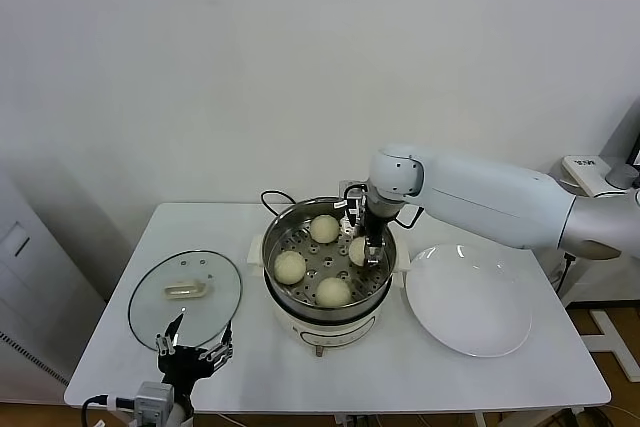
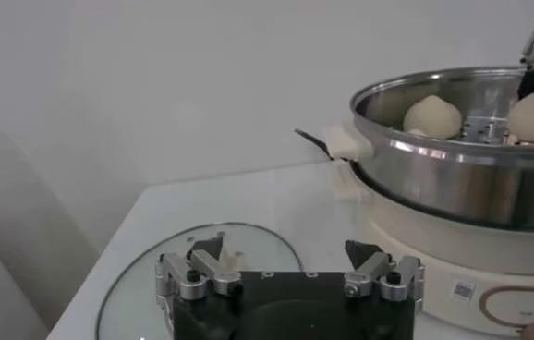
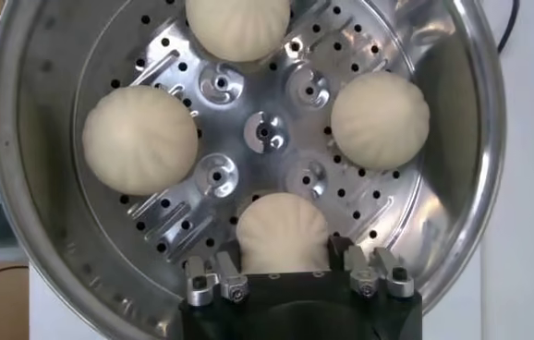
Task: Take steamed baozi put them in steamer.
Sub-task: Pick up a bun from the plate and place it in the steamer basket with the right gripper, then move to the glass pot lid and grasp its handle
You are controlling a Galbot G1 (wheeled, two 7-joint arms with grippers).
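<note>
Four steamed baozi [image 3: 140, 139], smooth, round, cream-white with faint pleats, sit spaced around the perforated floor of the shiny steel steamer [image 1: 276, 238] at the table's [image 1: 420, 367] centre. I see my right gripper [image 3: 287, 270] inside the pot, fingers spread on either side of the fourth bun. My left gripper [image 2: 290, 270] hangs open over the glass lid [image 1: 150, 292].

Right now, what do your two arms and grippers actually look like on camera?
The right arm wears smooth white rounded shells, turning silver-grey toward the shoulder, with thin black cables near the wrist. The right gripper has a black body and silver metal fingers fixed with dark screws. The left gripper looks the same: black block, silver fingers, dark tips.
</note>
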